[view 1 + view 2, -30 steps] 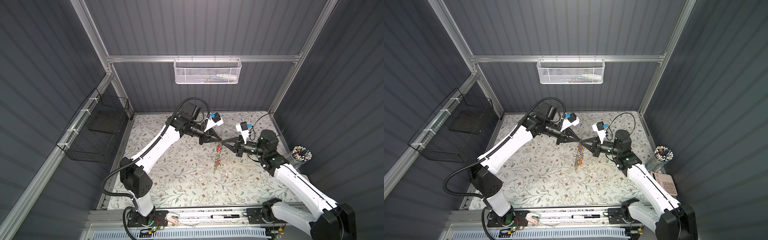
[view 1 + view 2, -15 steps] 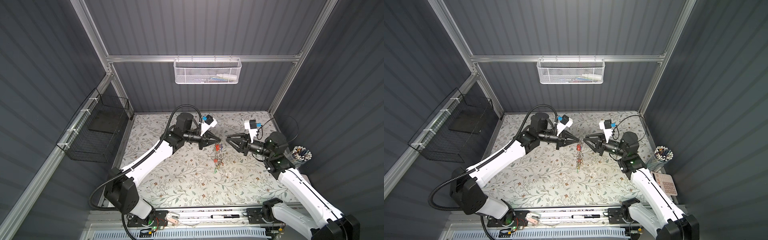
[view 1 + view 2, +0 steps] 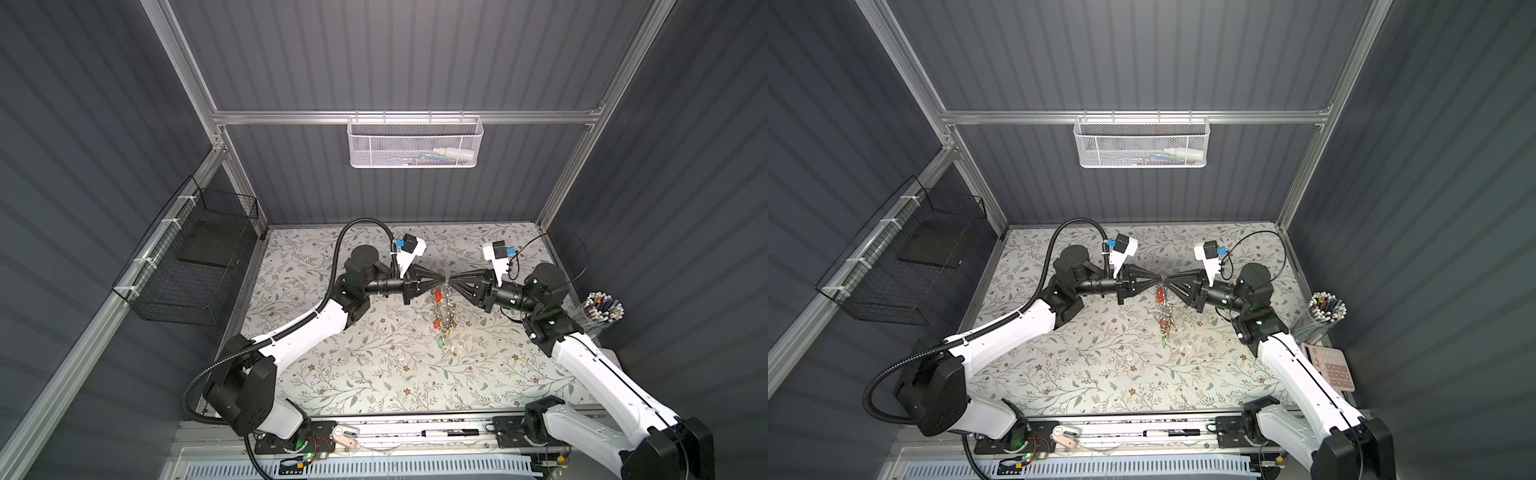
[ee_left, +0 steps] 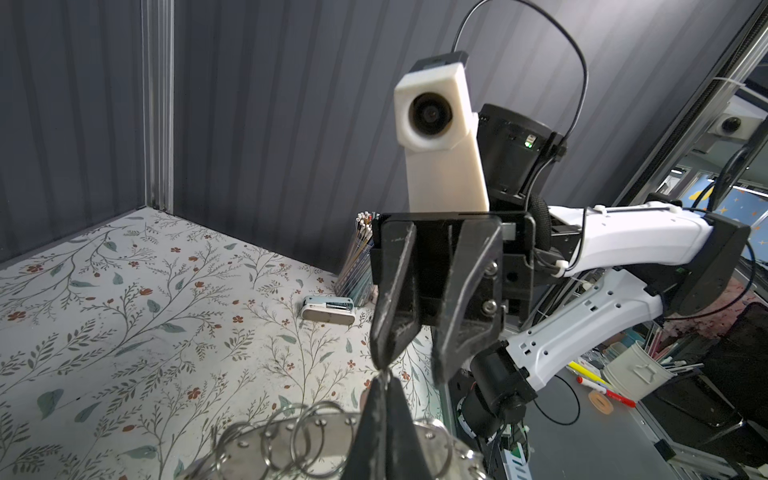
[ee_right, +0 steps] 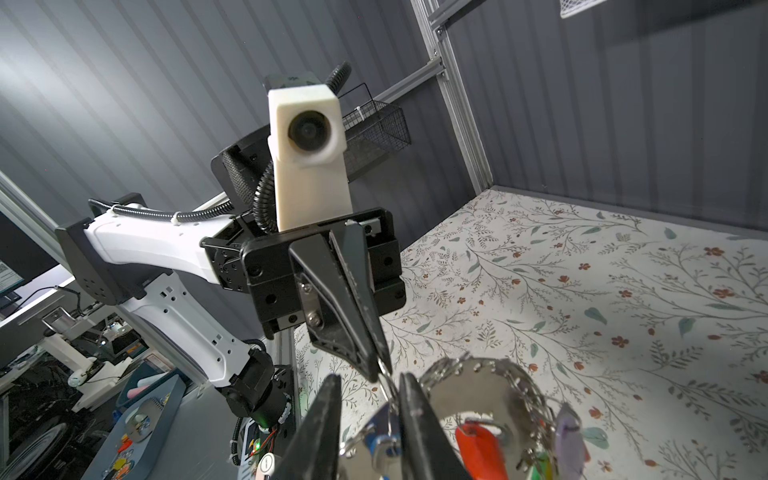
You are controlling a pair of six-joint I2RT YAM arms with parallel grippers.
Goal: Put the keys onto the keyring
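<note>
Both pincers are tip to tip again over the middle of the desk (image 3: pixel 374 374). Half a second back you had them pulled apart with the right one gaping; a second back they were nose to nose, as now. So I read this as a re-approach, not progress.

Your left pincer (image 4: pixel 384 399) stays clamped shut on the keyring (image 4: pixel 282 444), at its rim among the split rings (image 4: pixel 307 432). The plate hangs under it, coloured tags (image 3: pixel 439 322) dangling toward the desk.

Your right pincer (image 4: pixel 413 365) has narrowed to a slim gap, with one finger touching the left tip. I see nothing pinched in it.

The keys (image 5: pixel 378 446) with the blue tag sit low between your right fingers, against the plate. I can't tell whether they're threaded on, so treat threading as not done. You'll likely need a fresh bite on a split ring.
</note>
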